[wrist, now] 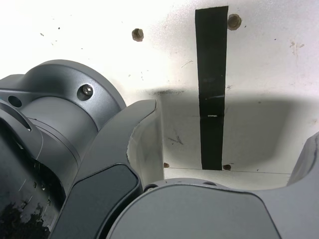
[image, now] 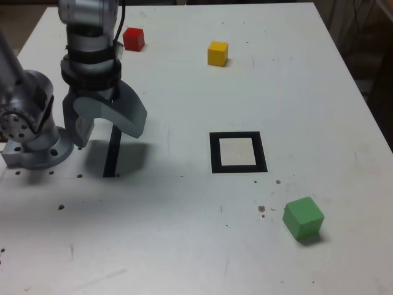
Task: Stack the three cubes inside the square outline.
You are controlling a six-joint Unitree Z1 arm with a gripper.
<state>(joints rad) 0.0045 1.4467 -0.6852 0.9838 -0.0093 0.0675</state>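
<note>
The red cube [image: 134, 39] sits at the far left of the white table in the exterior view, and the yellow cube [image: 217, 53] lies to its right near the far edge. Toward the near right lies the green cube [image: 303, 217]. The square outline [image: 237, 152] is empty in the middle of the table. My gripper [image: 109, 134] hangs open over the table at the exterior view's left, far from all three cubes, with nothing between its jaws. The wrist view shows the open gripper [wrist: 227, 144] above bare table, and no cube appears there.
A thin black tape strip [image: 112, 153] [wrist: 211, 84] lies under the gripper. The arm's grey base [image: 31, 132] is bolted at the exterior view's left edge. Small screw holes [wrist: 137, 34] dot the table [image: 184, 233] near the base.
</note>
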